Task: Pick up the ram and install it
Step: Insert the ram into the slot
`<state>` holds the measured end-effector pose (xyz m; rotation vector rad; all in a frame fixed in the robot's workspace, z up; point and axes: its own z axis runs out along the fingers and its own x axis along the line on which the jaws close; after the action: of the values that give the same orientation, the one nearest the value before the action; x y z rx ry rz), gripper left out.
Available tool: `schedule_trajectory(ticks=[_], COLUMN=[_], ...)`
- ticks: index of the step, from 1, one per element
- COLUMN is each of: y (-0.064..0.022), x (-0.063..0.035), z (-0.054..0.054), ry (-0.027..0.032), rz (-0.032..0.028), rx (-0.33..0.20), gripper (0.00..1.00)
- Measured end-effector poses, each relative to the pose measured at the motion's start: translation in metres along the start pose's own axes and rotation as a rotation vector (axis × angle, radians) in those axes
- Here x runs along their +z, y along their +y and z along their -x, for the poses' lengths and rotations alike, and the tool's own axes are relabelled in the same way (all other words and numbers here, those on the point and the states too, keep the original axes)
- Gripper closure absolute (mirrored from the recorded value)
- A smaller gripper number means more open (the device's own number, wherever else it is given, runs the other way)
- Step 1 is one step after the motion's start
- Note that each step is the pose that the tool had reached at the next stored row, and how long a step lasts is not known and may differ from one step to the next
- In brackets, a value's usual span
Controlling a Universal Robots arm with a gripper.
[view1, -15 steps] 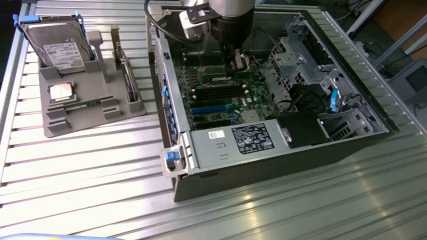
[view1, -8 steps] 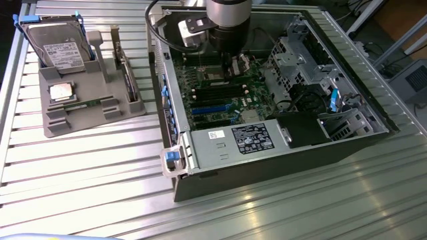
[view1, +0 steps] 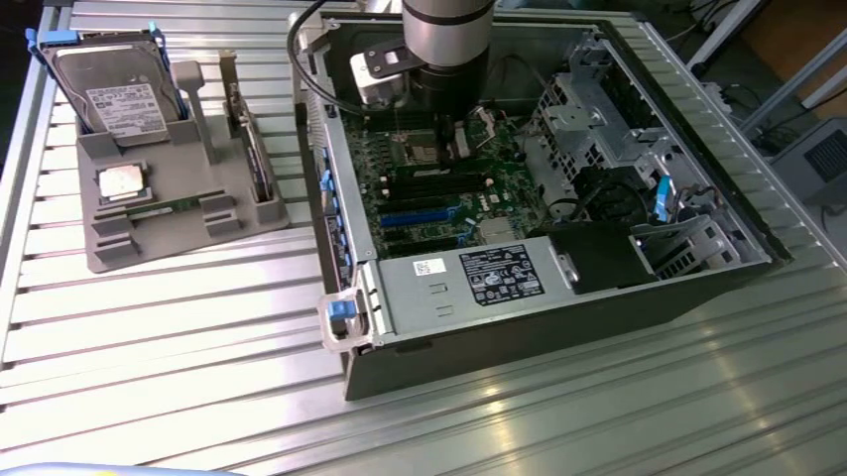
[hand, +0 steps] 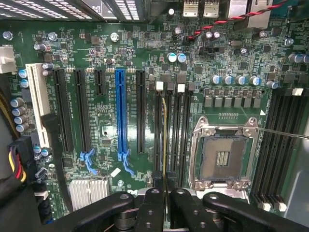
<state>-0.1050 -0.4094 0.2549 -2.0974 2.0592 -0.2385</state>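
Note:
My gripper (hand: 164,192) is shut on the ram (hand: 164,135), a thin board seen edge-on that runs from between the black fingers (hand: 151,205) out over the motherboard. The ram lines up with the black memory slots (hand: 176,135) just beside the open CPU socket (hand: 223,157). I cannot tell whether its edge touches a slot. In the exterior view the arm (view1: 447,40) reaches down into the open computer case (view1: 437,297), with the gripper (view1: 457,134) low over the board.
A grey tray (view1: 185,233) at the exterior view's left holds a hard drive (view1: 117,94), a silver CPU chip (view1: 122,181), an upright card (view1: 252,149) and a thin green strip (view1: 173,206). Inside the case are a power supply (view1: 490,278), drive cages (view1: 596,109) and blue and black expansion slots (hand: 119,113).

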Motion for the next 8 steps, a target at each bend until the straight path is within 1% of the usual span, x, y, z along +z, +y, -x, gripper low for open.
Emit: schedule_trajectory(ticks=[5, 8], y=[0.0024, 0.0032], x=[0.0092, 0.0122], z=[-0.001, -0.0011], ry=[0.0001, 0.0001], rz=[0.0, 0.0], rx=[0.0, 0.0], gripper=[0.88, 0.88])
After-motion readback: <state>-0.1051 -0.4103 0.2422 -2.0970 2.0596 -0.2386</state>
